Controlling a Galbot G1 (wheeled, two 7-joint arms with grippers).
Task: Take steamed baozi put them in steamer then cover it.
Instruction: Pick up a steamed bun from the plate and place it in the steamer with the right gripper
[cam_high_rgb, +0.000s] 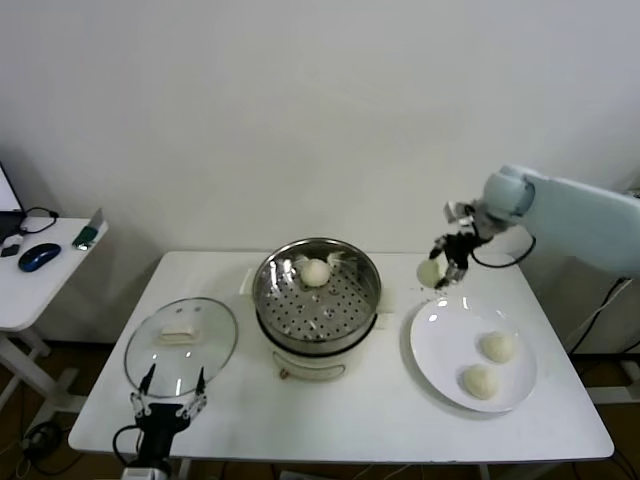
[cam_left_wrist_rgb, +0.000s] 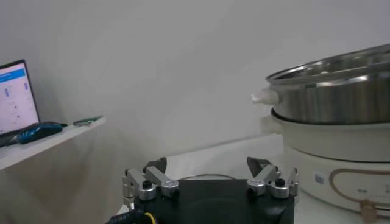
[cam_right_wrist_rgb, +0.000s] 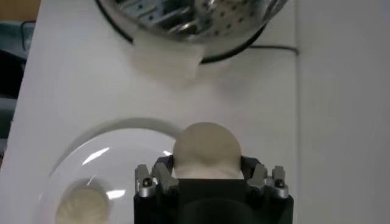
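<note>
Carrying a bun in the right gripper, clenched on it, at right of centre in the head view, raised above the table between the steamer and the plate. Seen again low in the right wrist view, bun bulging out past the fingers, plate rim beneath and steamer edge at the top of the frame. Already one bun on the perforated tray toward the back of the pot; two more waiting on the plate at lower right. Lid flat on the table at lower left, handle up, with the left gripper parked just below it, fingers spread and holding nothing; same gripper low in the left wrist view with the pot wall at right. Judged roughly a quarter done, second bun in transit. To do this well: keep height enough to clear the steel rim, travel left across the frame until squarely over bare tray, aim for a spot apart from the bun already there, lower close to the holes before releasing so no rolling or bouncing, and squeeze gently, soft dough likely to dent. Leave room for two more.
</note>
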